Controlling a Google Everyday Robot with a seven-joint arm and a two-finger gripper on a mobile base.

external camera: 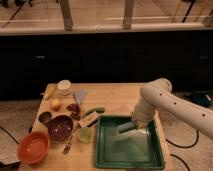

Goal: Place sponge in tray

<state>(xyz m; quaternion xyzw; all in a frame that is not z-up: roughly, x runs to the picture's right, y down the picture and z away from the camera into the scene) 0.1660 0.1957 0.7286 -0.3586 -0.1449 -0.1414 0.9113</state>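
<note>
The dark green tray (130,151) lies on the right half of the wooden table. My gripper (131,125) hangs from the white arm (155,97) over the tray's far part. It is shut on the small blue-grey sponge (124,128), which sits at the gripper's tip; I cannot tell whether it touches the tray floor.
Left of the tray stand an orange bowl (33,147), a maroon bowl (60,127), a small green cup (84,134), a green cucumber-like item (94,111), a pale blue triangular cloth (80,96), a white jar (64,87) and a yellow fruit (55,104). A dark cabinet wall runs behind the table.
</note>
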